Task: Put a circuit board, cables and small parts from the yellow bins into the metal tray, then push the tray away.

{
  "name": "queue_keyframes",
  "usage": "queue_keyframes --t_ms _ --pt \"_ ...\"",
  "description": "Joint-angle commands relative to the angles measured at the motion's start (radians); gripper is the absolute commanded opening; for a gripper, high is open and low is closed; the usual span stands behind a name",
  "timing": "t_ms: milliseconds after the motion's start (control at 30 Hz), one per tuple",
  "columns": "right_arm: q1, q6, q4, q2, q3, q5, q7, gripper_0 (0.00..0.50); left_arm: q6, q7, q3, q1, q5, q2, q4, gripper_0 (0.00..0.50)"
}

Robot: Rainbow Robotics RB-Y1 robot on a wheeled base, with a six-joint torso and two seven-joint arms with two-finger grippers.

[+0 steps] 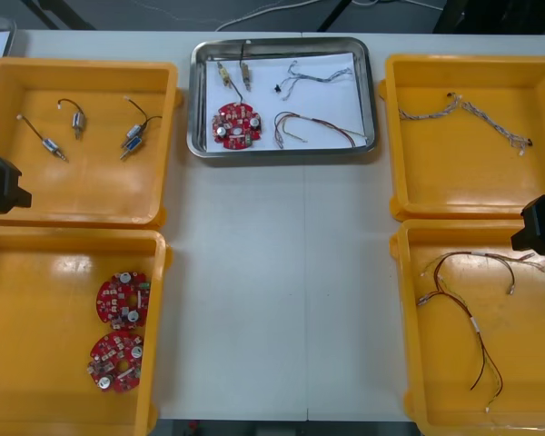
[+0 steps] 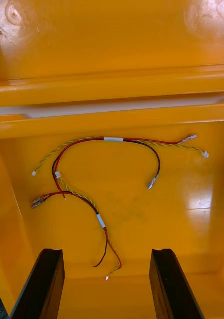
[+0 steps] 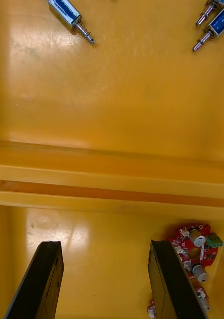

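The metal tray (image 1: 374, 91), white inside, stands at the table's far middle. It holds a red circuit board (image 1: 236, 124), two small metal parts (image 1: 233, 74), a blue and white cable (image 1: 314, 74) and a red and yellow cable (image 1: 311, 128). My left gripper (image 3: 104, 246) hangs open over the wall between the two left bins, with a circuit board (image 3: 197, 246) beside one finger. Over the near right bin (image 2: 191, 209), my right gripper (image 2: 106, 254) is open above red and yellow cables (image 2: 104, 142). Nothing is between either pair of fingers.
The far left bin (image 1: 82, 195) holds several small metal parts (image 1: 77, 121). Two circuit boards (image 1: 123, 300) lie in the near left bin. Twisted cables (image 1: 463, 111) lie in the far right bin. The arms (image 1: 0, 184) sit at the table's sides.
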Motion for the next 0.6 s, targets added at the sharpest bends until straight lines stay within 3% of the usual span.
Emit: queue_keyframes --t_ms 33,600 --pt "0.013 0.006 -0.017 0.009 0.001 0.038 0.046 0.500 -0.009 -0.088 0.028 0.013 0.004 0.040 -0.027 0.500" --pt "0.015 0.006 -0.020 0.009 0.012 0.024 0.063 0.500 -0.009 -0.088 0.028 0.013 0.004 0.040 -0.027 0.500"
